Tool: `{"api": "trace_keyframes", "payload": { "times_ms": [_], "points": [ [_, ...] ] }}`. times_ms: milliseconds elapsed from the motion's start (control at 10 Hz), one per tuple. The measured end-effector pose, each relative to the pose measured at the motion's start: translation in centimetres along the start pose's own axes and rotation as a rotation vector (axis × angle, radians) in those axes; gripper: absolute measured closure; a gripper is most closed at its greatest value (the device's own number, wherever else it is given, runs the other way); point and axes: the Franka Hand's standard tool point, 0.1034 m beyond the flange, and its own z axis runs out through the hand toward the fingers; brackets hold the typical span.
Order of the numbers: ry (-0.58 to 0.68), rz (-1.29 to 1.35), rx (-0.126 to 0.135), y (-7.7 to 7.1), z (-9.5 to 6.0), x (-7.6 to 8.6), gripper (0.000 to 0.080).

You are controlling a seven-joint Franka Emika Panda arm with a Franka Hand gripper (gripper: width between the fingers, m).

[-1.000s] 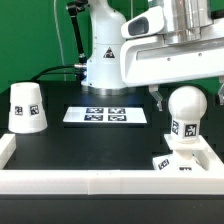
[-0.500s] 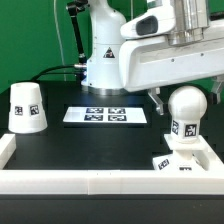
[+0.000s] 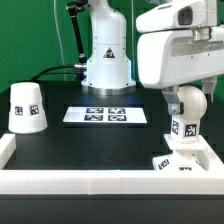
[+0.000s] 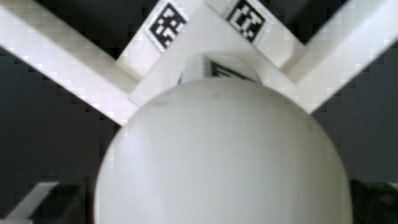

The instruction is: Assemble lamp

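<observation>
The round-topped bulb point(image 3: 189, 112) stands upright on the flat square base block point(image 3: 181, 161) at the exterior view's front right corner. My gripper point(image 3: 185, 97) hangs right over the bulb, and the bulb's top shows just below the arm's white body. In the wrist view the bulb point(image 4: 214, 150) fills the picture, with the tagged base point(image 4: 199, 45) beyond it. My gripper point(image 4: 210, 208) straddles the bulb with grey fingers point(image 4: 39, 203) at both of its sides, open wide. The cup-shaped shade point(image 3: 27, 106) stands mouth down at the exterior view's left, far from the gripper.
The marker board point(image 3: 105, 115) lies flat at the middle back. The white robot pedestal point(image 3: 106, 55) stands behind it. A low white wall point(image 3: 95, 183) runs along the front and sides, and its corner bars point(image 4: 54, 55) flank the base.
The gripper has turned in place over the bulb. Bulb, base and shade have not moved.
</observation>
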Motion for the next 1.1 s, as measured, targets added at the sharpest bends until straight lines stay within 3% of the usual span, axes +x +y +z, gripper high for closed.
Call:
{"api": "trace_keyframes", "payload": {
  "times_ms": [300,900,1100],
  "points": [
    [0.002,-0.126,-0.004,0.29,0.02,-0.12,0.0101],
    [-0.041,-0.712,-0.027,0.76,0.42,-0.51,0.0101],
    [-0.046,-0.728,-0.027,0.92,0.51,-0.72,0.0101]
  ]
}}
